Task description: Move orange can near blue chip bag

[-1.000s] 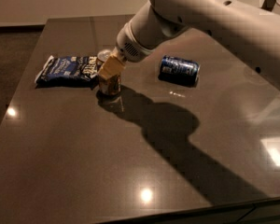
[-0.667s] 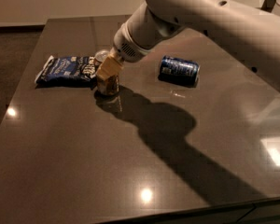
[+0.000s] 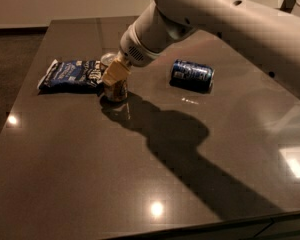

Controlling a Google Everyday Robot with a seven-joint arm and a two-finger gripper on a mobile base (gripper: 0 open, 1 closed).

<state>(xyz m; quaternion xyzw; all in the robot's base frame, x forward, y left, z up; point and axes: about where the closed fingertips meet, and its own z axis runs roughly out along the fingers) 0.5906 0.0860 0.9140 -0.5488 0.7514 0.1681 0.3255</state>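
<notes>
The orange can (image 3: 117, 91) is standing upright on the dark table (image 3: 80, 184), left of centre in the upper half of the frame. Its base is sitting just beside the right end of the blue chip bag (image 3: 70, 74), which is lying flat toward the upper left. The gripper (image 3: 115, 75) is reaching down over the can and covering its upper part. Whether it is gripping the can or has let go, I cannot tell. The white arm (image 3: 215, 19) is stretching in from the upper right and casting a broad shadow across the tabletop. A dark blue can (image 3: 191, 75) is lying on its side well apart, to the right. Judging by the placement, the move itself is looking nearly done. What is remaining is lifting the gripper clear without tipping the can.
</notes>
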